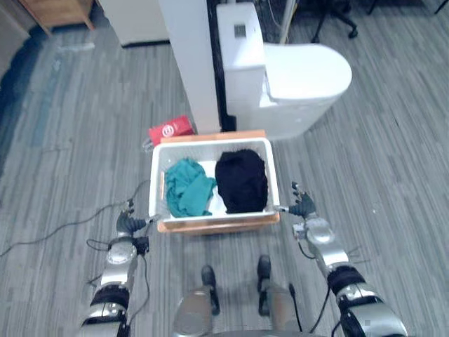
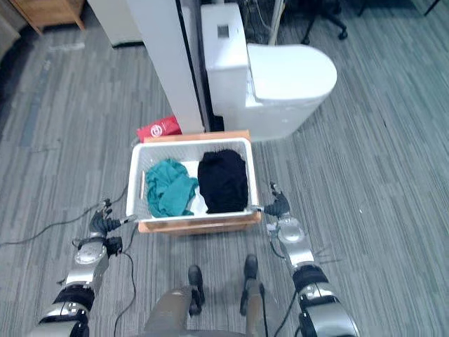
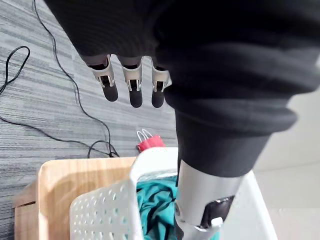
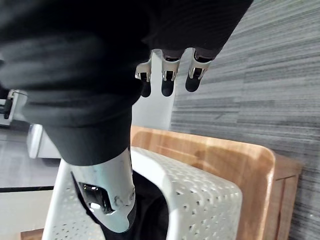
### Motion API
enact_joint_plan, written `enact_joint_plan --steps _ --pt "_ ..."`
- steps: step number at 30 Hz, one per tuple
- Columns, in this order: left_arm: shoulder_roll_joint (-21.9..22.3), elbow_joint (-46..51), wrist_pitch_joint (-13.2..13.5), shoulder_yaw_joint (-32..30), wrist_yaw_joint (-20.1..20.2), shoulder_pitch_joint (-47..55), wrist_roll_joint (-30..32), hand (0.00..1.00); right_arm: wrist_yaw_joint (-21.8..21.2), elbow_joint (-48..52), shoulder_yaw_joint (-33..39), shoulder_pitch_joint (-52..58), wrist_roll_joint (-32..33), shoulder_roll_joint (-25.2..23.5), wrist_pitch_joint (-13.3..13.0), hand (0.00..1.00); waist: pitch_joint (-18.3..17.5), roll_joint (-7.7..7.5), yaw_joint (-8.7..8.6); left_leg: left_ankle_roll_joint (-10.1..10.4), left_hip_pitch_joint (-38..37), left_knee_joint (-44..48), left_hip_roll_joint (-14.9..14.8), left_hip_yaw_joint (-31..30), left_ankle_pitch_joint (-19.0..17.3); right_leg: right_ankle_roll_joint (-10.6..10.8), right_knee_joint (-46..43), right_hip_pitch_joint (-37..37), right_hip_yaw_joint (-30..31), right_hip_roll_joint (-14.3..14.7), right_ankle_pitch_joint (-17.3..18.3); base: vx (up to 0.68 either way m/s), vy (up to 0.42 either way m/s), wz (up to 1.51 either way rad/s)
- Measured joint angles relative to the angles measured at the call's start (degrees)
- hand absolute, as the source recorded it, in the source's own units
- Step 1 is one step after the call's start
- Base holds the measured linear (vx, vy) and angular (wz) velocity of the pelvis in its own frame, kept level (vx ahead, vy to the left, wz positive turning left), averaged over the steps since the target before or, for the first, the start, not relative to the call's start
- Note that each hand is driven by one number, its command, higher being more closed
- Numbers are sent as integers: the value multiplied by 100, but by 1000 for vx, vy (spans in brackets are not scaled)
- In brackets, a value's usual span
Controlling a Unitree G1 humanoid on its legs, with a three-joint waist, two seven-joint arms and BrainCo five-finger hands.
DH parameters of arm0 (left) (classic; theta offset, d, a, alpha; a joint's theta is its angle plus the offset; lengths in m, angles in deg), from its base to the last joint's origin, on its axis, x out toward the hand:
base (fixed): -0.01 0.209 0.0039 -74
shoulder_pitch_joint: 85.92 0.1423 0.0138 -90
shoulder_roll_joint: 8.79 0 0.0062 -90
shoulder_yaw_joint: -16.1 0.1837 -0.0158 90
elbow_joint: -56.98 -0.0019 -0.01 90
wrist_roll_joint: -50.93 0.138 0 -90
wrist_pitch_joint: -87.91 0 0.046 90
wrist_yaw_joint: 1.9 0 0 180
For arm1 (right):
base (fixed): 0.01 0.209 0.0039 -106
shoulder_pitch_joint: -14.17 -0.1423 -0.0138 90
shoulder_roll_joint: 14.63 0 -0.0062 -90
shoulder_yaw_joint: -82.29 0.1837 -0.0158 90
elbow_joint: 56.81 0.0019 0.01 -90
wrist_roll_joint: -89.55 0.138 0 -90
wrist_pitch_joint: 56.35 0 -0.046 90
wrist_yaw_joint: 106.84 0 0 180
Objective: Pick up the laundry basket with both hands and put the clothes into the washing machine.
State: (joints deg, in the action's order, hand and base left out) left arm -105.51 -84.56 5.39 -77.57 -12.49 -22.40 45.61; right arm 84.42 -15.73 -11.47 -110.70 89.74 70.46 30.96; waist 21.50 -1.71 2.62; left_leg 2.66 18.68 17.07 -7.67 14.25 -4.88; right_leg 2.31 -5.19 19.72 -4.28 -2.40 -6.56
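A white perforated laundry basket (image 1: 210,144) stands on a low wooden stand (image 1: 210,225) on the floor in front of me. A teal cloth (image 1: 188,186) lies in its left half and a black cloth (image 1: 241,180) in its right half. My left hand (image 1: 128,223) is at the basket's near left corner. Its fingers (image 3: 135,85) are straight outside the wall and its thumb (image 3: 200,195) reaches over the rim. My right hand (image 1: 303,206) is at the near right corner, fingers (image 4: 167,75) straight, thumb (image 4: 107,185) over the rim. Both hands are open.
A white toilet (image 1: 295,77) stands just behind the basket, next to a white pillar (image 1: 189,56). A red bag (image 1: 170,129) lies at the basket's far left corner. Wooden furniture (image 1: 56,10) is at the far left, a chair base (image 1: 337,21) at the far right.
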Motion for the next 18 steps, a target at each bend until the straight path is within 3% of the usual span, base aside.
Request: enact_joint_plan --steps 5,6,8,9,18 --pt "-130 -403 -84 337 -237 -933 329 0 27 -462 -4 -945 -7 6 52 0 118 -15 -15 28 440 128 -48 -31 38 0 66 358 1 38 -177 -72 -48 -2" --pt "-153 -468 -100 389 -237 -1111 391 100 42 -594 -11 -1131 -18 4 67 0 152 -18 -14 30 493 130 -46 -59 48 7 129 373 -14 41 -215 -4 -18 4" --pt "-171 -521 -102 429 -304 -1337 515 100 99 -651 -8 -1303 -18 13 68 0 213 -21 -28 27 616 146 -41 -133 57 9 180 422 -35 42 -245 -2 -25 13" --pt "-197 -527 -97 447 -350 -1486 617 100 99 -645 -10 -1378 -19 38 27 100 222 -34 -20 14 713 151 -36 -162 71 -8 257 469 -58 42 -299 9 -22 14" --pt "-390 -657 -107 655 -362 -1982 757 100 98 -831 -176 -1888 -67 121 -54 100 336 -59 -36 -9 904 125 9 -256 89 -3 347 565 -124 24 -343 38 -17 5"
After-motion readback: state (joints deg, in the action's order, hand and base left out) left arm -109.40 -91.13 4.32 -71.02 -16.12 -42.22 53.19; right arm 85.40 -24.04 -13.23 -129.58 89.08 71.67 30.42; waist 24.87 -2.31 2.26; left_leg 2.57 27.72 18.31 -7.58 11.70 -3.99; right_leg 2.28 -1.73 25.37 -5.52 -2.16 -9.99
